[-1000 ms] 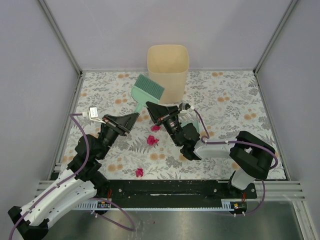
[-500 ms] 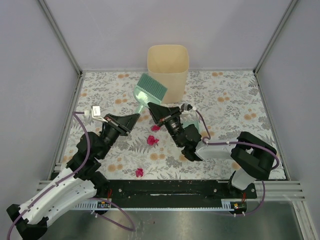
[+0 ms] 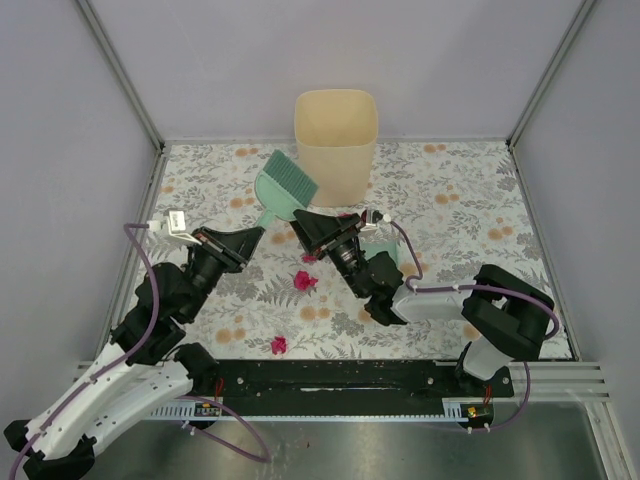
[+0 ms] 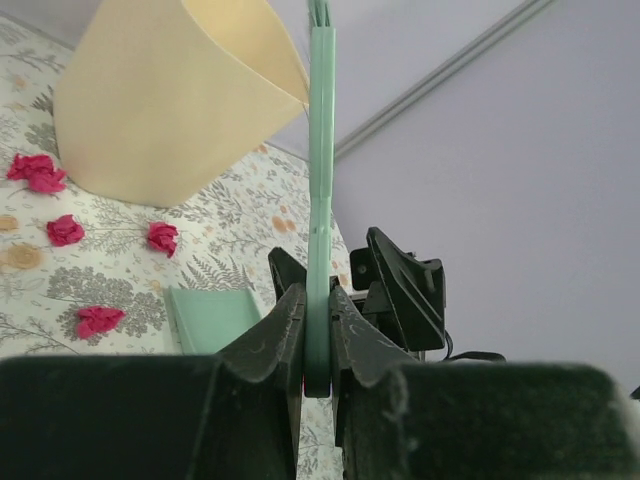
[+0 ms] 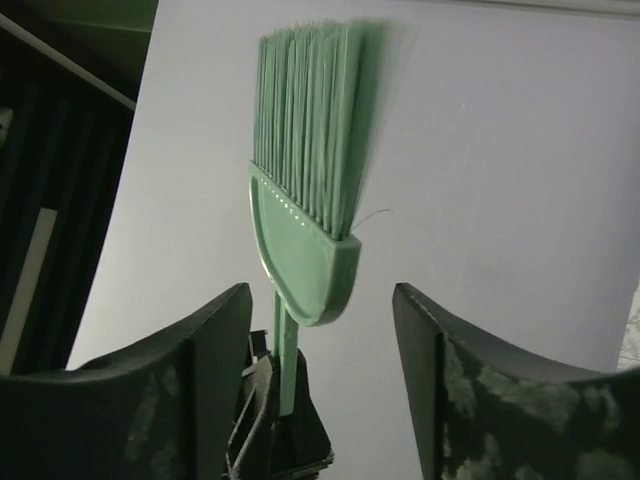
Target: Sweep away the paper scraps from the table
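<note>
Two likely risks: the right gripper [image 3: 302,222], jaws wide and empty, sits just beside the handle of the green brush [image 3: 285,183] — a collision; and that thin handle could twist in the left gripper [image 3: 246,236], clamped on it, once bristles meet cloth. Brush long axis tilts up, bristles toward the beige bin [image 3: 336,125]. Paper scraps [image 3: 305,281] — round wads, no axis — lie on the table [image 3: 470,190] between the arms and near the front rail.

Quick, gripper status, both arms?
Left gripper: shut on the green brush.
Right gripper: open, holding nothing.
</note>
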Controlling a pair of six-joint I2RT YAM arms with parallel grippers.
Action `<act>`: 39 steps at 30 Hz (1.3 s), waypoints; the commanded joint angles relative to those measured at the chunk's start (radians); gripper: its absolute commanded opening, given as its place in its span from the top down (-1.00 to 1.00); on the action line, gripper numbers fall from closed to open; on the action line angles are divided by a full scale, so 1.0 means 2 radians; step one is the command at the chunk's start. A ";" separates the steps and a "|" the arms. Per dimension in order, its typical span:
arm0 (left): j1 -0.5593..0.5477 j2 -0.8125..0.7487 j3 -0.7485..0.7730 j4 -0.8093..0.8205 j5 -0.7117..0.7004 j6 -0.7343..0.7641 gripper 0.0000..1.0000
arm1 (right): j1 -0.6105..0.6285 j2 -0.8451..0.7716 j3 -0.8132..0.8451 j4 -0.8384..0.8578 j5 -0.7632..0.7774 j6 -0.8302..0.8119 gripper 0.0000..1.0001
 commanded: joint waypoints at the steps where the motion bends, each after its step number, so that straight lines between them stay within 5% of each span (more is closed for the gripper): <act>1: 0.002 -0.006 0.043 -0.032 -0.038 0.026 1.00 | 0.001 0.000 -0.007 0.112 -0.006 -0.013 -0.46; 4: 0.002 -0.001 0.065 -0.059 -0.042 0.037 1.00 | 0.000 -0.003 -0.012 0.112 -0.012 -0.028 -0.53; 9: 0.002 0.021 0.125 -0.158 -0.070 0.063 1.00 | 0.000 -0.027 -0.037 0.110 -0.029 -0.085 -0.95; 13: 0.002 0.033 0.158 -0.249 -0.104 0.083 1.00 | -0.003 -0.079 -0.056 0.027 -0.045 -0.129 -0.99; 19: 0.002 0.027 0.134 -0.339 -0.140 0.092 1.00 | -0.016 -0.208 0.096 -0.521 -0.072 -0.280 -0.99; 25: 0.002 -0.009 0.076 -0.355 -0.151 0.087 1.00 | -0.016 -0.209 0.214 -0.865 0.040 -0.396 -0.99; 30: 0.002 -0.030 0.062 -0.350 -0.153 0.088 1.00 | -0.016 -0.215 0.210 -0.966 0.083 -0.378 -0.99; 39: 0.002 -0.010 0.101 -0.402 -0.140 0.106 1.00 | -0.016 -0.229 0.149 -0.991 0.077 -0.317 -0.99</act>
